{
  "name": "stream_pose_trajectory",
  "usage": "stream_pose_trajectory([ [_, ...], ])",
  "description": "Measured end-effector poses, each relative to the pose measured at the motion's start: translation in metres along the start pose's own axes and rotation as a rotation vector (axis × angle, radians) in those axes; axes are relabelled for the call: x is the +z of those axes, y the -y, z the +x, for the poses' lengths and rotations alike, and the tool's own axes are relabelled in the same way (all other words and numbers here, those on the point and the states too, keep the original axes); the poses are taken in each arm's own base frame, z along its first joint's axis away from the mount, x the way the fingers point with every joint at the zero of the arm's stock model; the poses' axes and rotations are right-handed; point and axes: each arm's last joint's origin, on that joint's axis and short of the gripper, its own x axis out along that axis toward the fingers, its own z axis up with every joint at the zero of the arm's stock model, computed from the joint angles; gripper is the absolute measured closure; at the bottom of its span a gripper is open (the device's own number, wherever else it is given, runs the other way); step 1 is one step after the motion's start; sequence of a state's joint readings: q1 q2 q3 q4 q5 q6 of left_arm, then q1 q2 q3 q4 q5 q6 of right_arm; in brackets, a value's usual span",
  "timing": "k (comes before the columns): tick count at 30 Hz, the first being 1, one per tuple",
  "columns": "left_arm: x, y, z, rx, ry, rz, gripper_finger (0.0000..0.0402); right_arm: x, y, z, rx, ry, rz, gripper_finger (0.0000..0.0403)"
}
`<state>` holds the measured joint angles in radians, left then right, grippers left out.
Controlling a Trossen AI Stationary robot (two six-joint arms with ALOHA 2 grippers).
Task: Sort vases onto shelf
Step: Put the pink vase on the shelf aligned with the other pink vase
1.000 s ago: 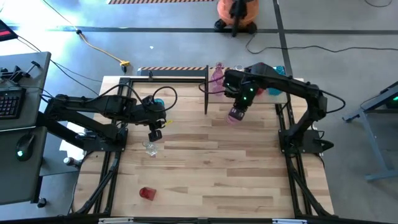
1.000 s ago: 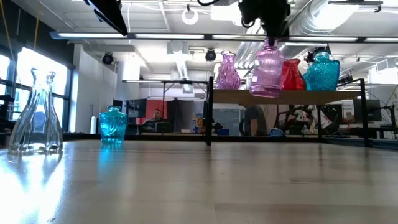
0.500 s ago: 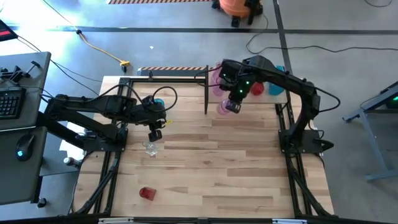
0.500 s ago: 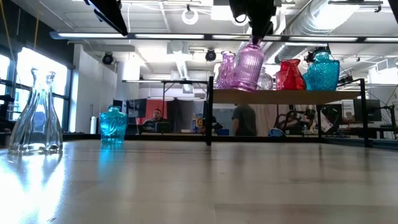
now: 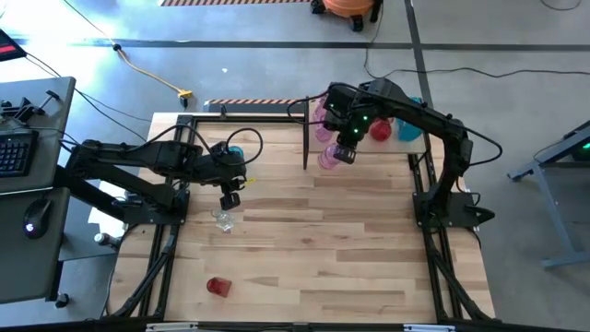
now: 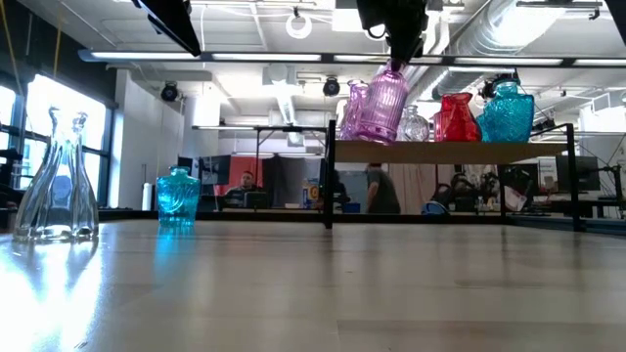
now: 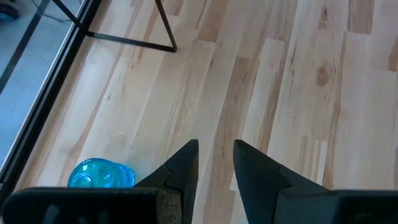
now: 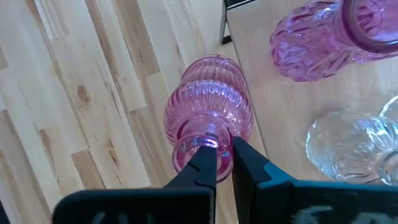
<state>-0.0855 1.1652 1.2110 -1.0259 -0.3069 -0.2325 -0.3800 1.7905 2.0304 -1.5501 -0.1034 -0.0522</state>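
Pink ribbed vase (image 8: 208,118) hangs tilted at shelf (image 6: 489,152) edge, rim pinched by right gripper (image 8: 224,163).

- From overhead you look straight down on the whole table (image 5: 313,240).
- The low camera sits at tabletop height, facing the shelf (image 6: 450,152).
- Both wrist cameras look down, well above the wood.

shelf (image 5: 364,148): near left corner free | behind: pink vase (image 6: 356,110), clear vase (image 6: 415,125) block
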Motion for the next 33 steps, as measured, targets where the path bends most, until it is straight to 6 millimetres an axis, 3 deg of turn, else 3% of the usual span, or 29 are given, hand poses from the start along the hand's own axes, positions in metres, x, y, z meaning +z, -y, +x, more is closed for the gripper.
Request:
stream_pose_trajectory([
  [15,0.0,0.0,0.0,0.0,0.0,0.0,0.0312,-0.002,-0.001,0.0,0.045,-0.017,0.011,0.0402],
  [23,0.0,0.0,0.0,-0.001,0.0,0.0,0.0312,0.0,-0.003,-0.017,0.026,0.047,0.012,0.0402],
  [33,0.0,0.0,0.0,-0.001,0.0,0.0,0.0312,0.0,0.005,-0.018,0.001,0.052,0.035,0.0402],
])
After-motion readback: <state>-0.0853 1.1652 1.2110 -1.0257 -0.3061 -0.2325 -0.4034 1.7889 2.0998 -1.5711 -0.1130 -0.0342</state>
